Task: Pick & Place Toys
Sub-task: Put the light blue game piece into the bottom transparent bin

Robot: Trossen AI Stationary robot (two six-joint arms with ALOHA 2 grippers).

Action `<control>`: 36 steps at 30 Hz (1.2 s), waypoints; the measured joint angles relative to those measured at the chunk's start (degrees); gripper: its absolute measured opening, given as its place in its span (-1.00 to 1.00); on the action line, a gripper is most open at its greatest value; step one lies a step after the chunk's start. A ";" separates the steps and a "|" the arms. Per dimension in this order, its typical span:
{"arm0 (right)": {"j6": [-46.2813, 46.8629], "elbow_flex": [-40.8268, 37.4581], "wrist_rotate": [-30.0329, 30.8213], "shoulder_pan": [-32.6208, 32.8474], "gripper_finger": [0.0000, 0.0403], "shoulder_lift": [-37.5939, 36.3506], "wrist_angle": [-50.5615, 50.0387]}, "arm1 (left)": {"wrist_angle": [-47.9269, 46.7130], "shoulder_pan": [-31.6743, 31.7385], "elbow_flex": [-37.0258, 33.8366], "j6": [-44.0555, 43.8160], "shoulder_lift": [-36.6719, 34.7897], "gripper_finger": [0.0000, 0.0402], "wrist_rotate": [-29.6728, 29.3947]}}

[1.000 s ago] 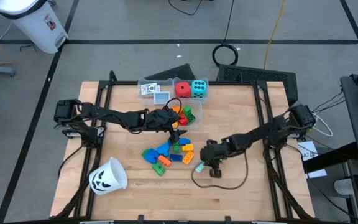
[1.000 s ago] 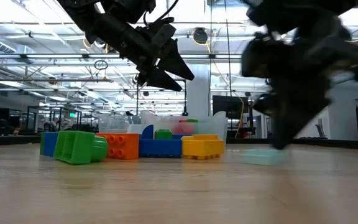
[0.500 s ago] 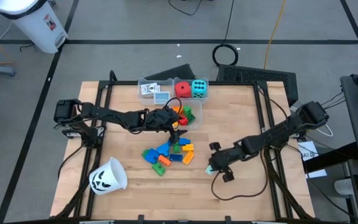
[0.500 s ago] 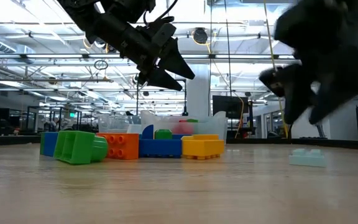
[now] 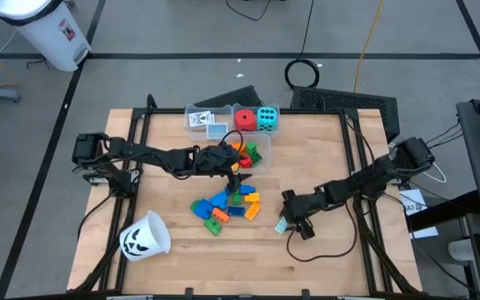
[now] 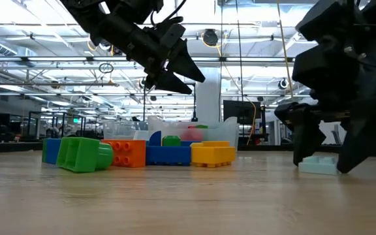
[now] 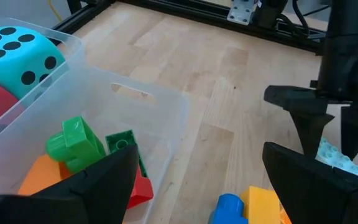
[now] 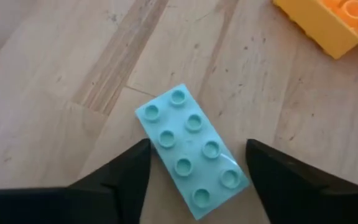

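Note:
A pale cyan block point(image 8: 190, 149) lies flat on the table, studs up, right of a pile of coloured blocks point(image 5: 226, 207). My right gripper point(image 5: 290, 222) is open and points steeply down, one finger point(image 6: 303, 147) on each side of this block point(image 6: 318, 166). No touch shows. My left gripper point(image 5: 237, 172) hangs open above the table beside a clear bin point(image 7: 166, 106) that holds green, orange and red blocks. A red die point(image 5: 245, 119) and a cyan die point(image 5: 267, 119) sit in the far bin beside the one with white cards point(image 5: 200, 119).
A white cup with a black pumpkin face point(image 5: 144, 236) lies at the near left. A yellow block point(image 8: 334, 22) of the pile is close to the pale cyan block. Black frame rails point(image 5: 361, 167) run along both table sides. Bare wood lies near and right of my right gripper.
My right gripper has gone a little toward the table's right edge, and the pale cyan block has slid that way with it. The gripper then rose off the block, rolled, opened and came down with a finger on each side of it.

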 joint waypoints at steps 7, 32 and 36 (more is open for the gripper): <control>-0.28 -0.38 -0.14 0.16 -0.54 -0.44 -0.36 | 3.96 0.00 0.00 -0.55 0.00 0.74 0.02; -37.28 1.39 48.16 -2.28 -0.62 -11.81 23.53 | 20.46 -2.32 0.02 -13.60 2.76 0.74 0.16; -39.81 1.39 47.91 -3.83 -0.62 -11.74 28.22 | 20.79 -2.40 0.04 -13.57 2.71 0.74 0.07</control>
